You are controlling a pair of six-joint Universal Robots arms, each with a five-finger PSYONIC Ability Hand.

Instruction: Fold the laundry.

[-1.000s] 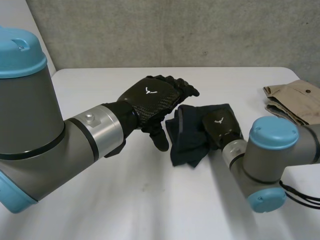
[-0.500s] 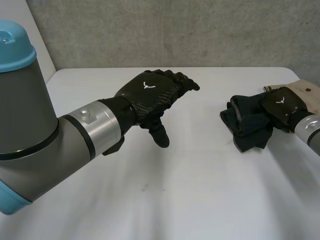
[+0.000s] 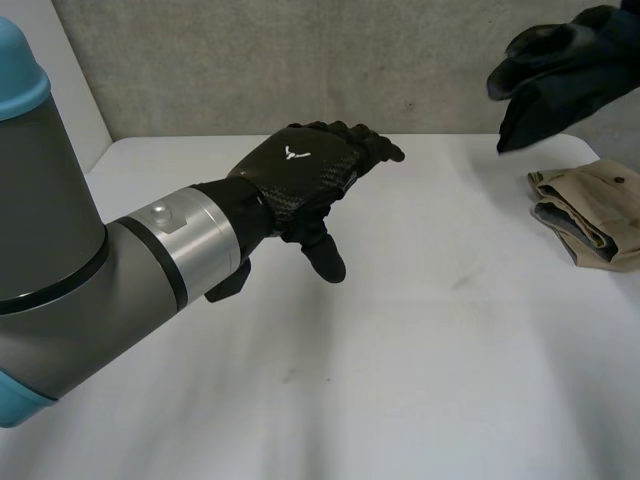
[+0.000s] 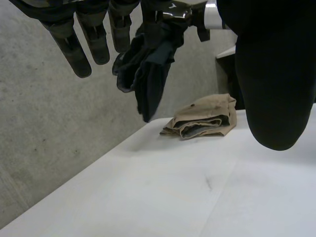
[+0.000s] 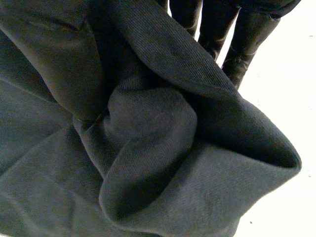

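Observation:
My right hand (image 5: 238,42) is raised above the table's far right and is shut on a bunched dark navy garment (image 3: 556,92), which hangs in the air clear of the table. In the right wrist view the dark garment (image 5: 128,143) lies in thick folds against the palm, with the fingers (image 5: 212,24) showing behind it. My left hand (image 3: 300,178) hovers over the middle of the white table (image 3: 400,360), open, fingers straight and thumb down, holding nothing. From the left wrist, the dark garment (image 4: 148,69) dangles beyond my fingertips (image 4: 79,47).
A folded beige garment (image 3: 592,215) lies at the table's right edge, below the lifted dark one; it is the beige garment (image 4: 203,118) in the left wrist view too. A grey concrete wall (image 3: 330,60) stands behind the table.
The right hand has carried the dark garment from the table's middle to the right and lifted it up into the air. The left hand has stayed nearly still, open.

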